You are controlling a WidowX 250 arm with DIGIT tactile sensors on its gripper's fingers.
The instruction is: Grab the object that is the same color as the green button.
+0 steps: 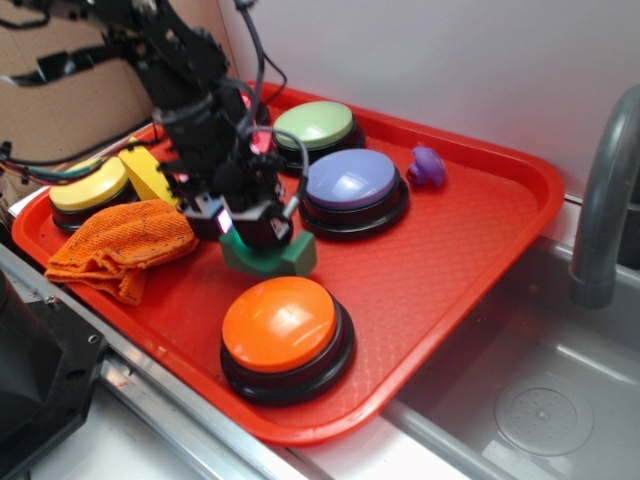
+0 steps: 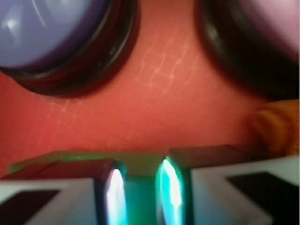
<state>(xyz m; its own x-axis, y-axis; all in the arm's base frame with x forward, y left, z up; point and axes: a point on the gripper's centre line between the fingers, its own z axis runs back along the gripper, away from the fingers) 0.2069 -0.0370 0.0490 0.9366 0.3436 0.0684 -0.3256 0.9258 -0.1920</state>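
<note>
The object, a small dark green arch block (image 1: 272, 256), sits on the red tray (image 1: 450, 250) between the buttons. My gripper (image 1: 252, 228) comes down on it from above. In the wrist view the block (image 2: 136, 164) fills the narrow gap of my gripper (image 2: 140, 190), and both fingertips (image 2: 171, 187) glow green against its sides, so the gripper is shut on the block. I cannot tell whether the block is lifted off the tray. The green button (image 1: 315, 125), a pale dome on a black base, stands behind at the back of the tray.
A purple button (image 1: 350, 180) is close on the right and an orange button (image 1: 280, 322) close in front. An orange cloth (image 1: 125, 240), a yellow block (image 1: 148, 172) and a yellow button (image 1: 90, 185) lie left. A small purple piece (image 1: 428, 166) sits far right. Sink (image 1: 540, 400) and faucet (image 1: 605, 200) lie beyond the tray.
</note>
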